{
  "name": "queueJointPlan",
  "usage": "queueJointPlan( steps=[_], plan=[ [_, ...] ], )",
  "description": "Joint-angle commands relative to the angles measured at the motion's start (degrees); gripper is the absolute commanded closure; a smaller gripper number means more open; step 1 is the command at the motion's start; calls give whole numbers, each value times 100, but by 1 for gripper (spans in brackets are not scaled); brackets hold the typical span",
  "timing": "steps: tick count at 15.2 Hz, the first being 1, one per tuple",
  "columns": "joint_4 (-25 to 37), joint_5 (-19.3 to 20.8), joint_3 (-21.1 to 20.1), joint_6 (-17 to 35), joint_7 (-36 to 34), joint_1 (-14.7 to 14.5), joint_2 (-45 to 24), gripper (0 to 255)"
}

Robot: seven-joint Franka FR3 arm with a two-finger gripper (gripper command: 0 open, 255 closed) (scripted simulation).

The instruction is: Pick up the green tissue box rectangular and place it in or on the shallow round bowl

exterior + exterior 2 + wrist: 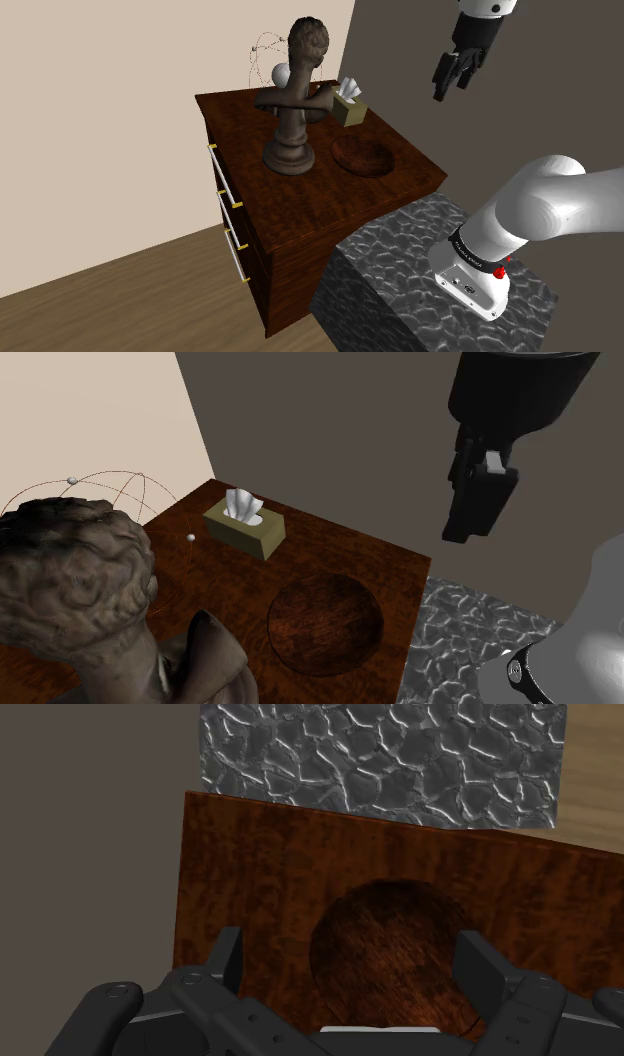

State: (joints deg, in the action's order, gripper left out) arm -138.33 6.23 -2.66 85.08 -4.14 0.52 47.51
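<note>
A dark reddish-brown wooden dresser (pixel 240 112) has drawers on its front with silver bar handles (pixel 225 186). Four things rest on its flat top. A shallow round bowl of dark brown wood (pixel 390 944) sits directly below the black gripper (pixel 351 936), framed between its two fingers (pixel 228 954), which stand spread apart and well above it. An olive-green rectangular tissue box (pixel 245 528) with white tissue poking out stands farther from the fingers, past the bowl. A dark brown bust on a turned pedestal (pixel 292 110) stands farther still. Behind the bust, farthest from the fingers, is a thin wire orb sculpture with small white balls (pixel 71 480).
</note>
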Motion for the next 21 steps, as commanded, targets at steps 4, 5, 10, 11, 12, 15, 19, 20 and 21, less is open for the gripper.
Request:
queueJointPlan(
  steps=[4,5,10,11,12,15,19,20,21],
  plan=[
    [66,156,543,413,743,-29,-369,0],
    [112,188,718,548,992,-43,-518,0],
    [508,183,1552,1158,2254,-184,-1427,0],
    [621,143,1709,1263,2515,-225,-1638,0],
    [744,88,1864,1359,2780,-270,-1858,0],
    [1178,-169,2303,1593,3601,-417,-2568,0],
    [1907,-734,2799,1737,4765,-586,-3630,0],
    [2117,-913,2898,1736,5065,-609,-3915,0],
    [2339,-1102,2985,1718,5364,-622,-4208,0]
  ],
)
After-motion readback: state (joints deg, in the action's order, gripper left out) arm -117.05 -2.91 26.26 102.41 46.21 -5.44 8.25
